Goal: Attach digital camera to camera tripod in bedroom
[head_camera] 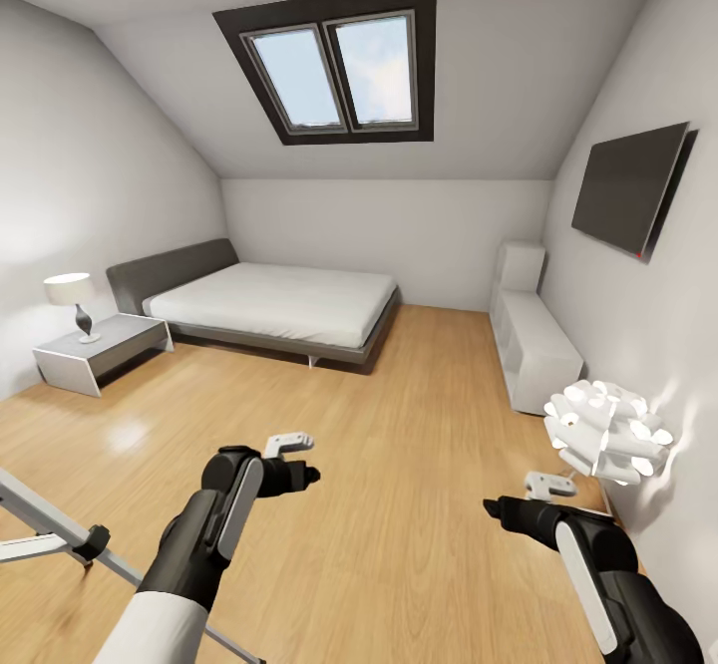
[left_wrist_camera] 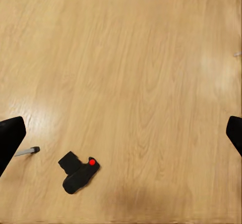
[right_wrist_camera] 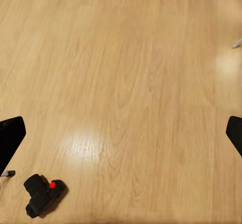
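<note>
Wrist views: the camera lies on the wood floor, red button up, apart from the wide-spread, empty fingers of the left gripper; likewise it lies clear of the open, empty right gripper. Head view: both arms hang over bare floor, and the tripod is cut off at the frame edge, only silver legs showing.
</note>
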Controlling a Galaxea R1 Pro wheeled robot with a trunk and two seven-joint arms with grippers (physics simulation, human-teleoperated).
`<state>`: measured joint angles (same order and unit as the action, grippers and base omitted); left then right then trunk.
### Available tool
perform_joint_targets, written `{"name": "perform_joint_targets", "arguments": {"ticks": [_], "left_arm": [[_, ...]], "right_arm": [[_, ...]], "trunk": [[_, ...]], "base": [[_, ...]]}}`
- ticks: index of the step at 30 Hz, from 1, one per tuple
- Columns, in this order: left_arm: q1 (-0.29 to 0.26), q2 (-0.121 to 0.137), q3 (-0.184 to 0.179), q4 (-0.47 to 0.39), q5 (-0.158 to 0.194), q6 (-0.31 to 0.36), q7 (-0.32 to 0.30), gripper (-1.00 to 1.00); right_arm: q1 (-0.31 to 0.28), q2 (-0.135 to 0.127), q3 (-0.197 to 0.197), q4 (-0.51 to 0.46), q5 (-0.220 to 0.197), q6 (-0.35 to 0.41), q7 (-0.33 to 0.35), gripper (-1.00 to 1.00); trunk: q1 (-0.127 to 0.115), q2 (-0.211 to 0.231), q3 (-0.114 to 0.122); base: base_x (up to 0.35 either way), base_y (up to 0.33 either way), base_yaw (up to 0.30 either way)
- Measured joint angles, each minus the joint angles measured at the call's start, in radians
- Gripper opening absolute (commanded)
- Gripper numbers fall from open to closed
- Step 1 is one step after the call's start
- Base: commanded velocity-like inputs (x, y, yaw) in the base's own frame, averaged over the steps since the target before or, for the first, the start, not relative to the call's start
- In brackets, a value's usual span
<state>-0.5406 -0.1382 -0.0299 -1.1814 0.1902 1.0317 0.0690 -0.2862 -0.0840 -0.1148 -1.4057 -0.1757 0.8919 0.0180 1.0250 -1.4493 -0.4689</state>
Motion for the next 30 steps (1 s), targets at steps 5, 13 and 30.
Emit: {"name": "perform_joint_targets", "arguments": {"ticks": [5,13,30], "left_arm": [[0.000,-0.010,-0.001,0.019,-0.003,0.000,0.000,1.00],[0.000,-0.014,-0.002,0.028,0.006,0.000,-0.004,1.00],[0.000,-0.011,-0.002,0.032,0.026,0.000,-0.004,1.00]], "right_arm": [[0.000,0.001,0.003,0.000,-0.001,0.005,0.000,1.00],[0.000,0.001,0.005,0.000,-0.002,0.004,0.001,1.00],[0.000,0.000,0.000,0.000,0.000,0.005,0.001,1.00]], "trunk": [[0.000,0.000,0.000],[0.000,0.000,0.000],[0.065,-0.119,-0.053]], "base": [[0.000,0.000,0.000],[0.000,0.000,0.000],[0.000,0.000,0.000]]}}
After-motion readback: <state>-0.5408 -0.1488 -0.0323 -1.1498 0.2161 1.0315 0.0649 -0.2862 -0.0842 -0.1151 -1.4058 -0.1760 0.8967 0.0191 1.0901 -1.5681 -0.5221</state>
